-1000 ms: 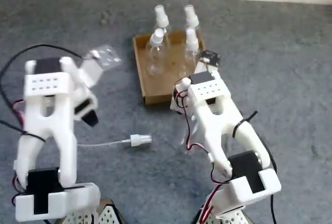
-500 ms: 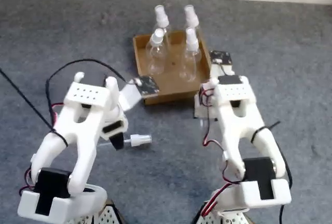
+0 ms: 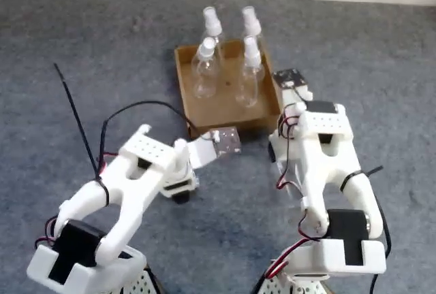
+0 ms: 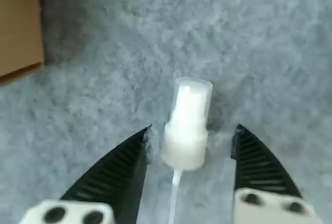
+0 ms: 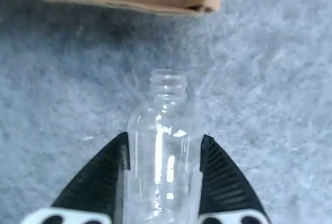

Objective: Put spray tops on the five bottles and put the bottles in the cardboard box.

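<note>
You have no text, label, brand, number or sign that can be read in any of these views.

White arms (image 3: 129, 185), black ribbed jaws, red-black cables (image 3: 281, 171)
</note>
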{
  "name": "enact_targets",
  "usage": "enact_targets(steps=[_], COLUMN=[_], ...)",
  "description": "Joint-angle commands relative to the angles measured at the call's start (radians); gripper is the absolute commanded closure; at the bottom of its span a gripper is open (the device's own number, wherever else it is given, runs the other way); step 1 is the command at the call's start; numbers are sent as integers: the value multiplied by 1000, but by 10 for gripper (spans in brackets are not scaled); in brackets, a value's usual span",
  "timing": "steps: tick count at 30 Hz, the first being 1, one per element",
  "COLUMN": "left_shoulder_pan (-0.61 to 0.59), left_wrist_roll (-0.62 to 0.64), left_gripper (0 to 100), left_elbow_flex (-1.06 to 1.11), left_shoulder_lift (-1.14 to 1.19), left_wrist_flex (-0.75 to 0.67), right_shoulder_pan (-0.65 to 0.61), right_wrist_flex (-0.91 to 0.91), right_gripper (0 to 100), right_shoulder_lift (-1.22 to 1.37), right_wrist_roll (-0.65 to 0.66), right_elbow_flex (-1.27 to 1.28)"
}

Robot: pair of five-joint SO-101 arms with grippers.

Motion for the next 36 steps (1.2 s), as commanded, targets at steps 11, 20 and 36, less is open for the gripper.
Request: enact_targets(steps=[11,20,36], left_shoulder_pan=[-58,-441,-671], left_wrist_roll=[89,91,83], left_gripper=[997,983,982], left_elbow_flex=[65,38,-12], left_shoulder_lift=[-39,-38,-38], left_wrist_flex=[-132,-71,-41], right_shoulder_pan=[-24,-51,-133], right_wrist_flex=[4,73,8], right_gripper=[886,851,860], right_shoulder_lift=[8,5,5], right_wrist_roll=[12,14,48], right_elbow_flex=[65,59,76])
